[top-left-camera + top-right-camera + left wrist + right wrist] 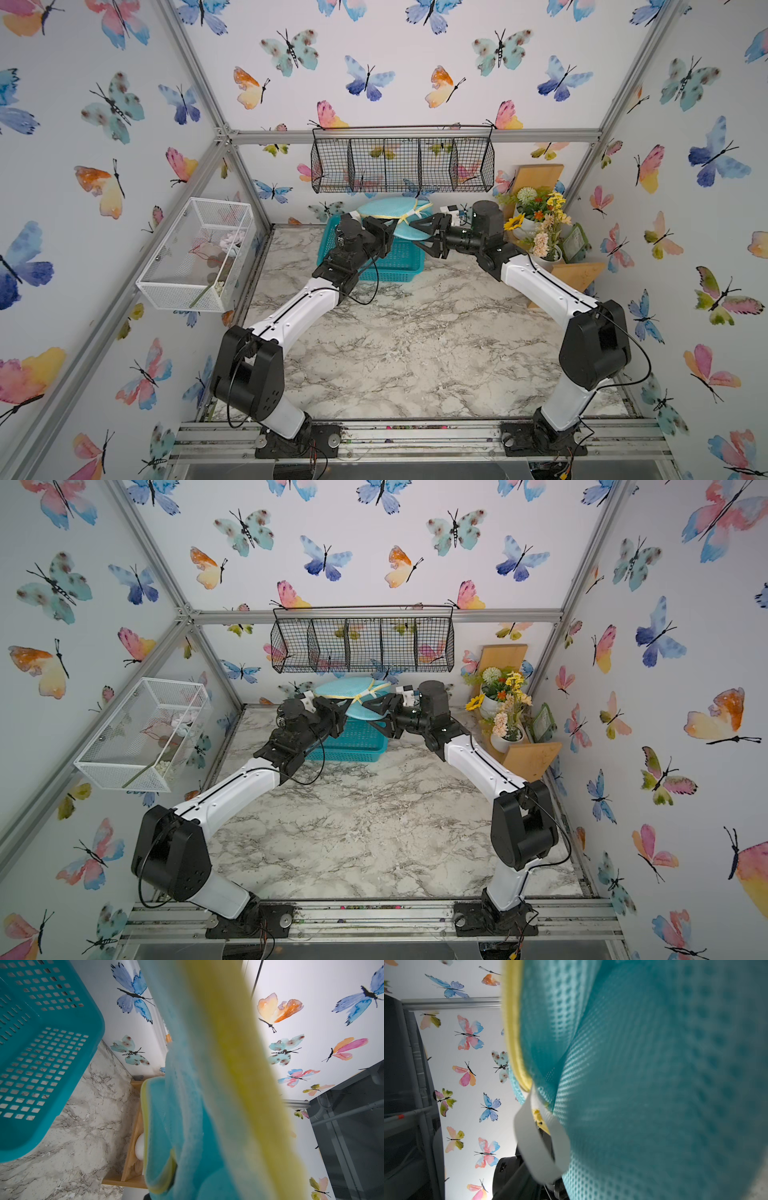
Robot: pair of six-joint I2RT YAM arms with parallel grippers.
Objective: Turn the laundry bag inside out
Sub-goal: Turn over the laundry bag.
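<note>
**Desk:** What do the claws have?

**Me:** My left gripper (388, 237) is pinched tight on the edge of the laundry bag (384, 208). On the left wrist camera the yellow piping (239, 1064) runs right across the lens. My right gripper (414, 235) has its 2 fingers spread, with the bag's lower fold between them. I cannot tell whether they touch it.

**Desk:** And where is the bag?

**Me:** It's up in the air between the 2 grippers, folded into flat rounds, above the back of the teal basket (399, 261) in both top views. On the right wrist camera the white ribbon (533, 1142) loops loose beside the mesh. The basket sits on the marble table (415, 340) near the back wall, below the black wire rack (403, 166), with the flowers (536, 216) off on my right arm's side.
</note>
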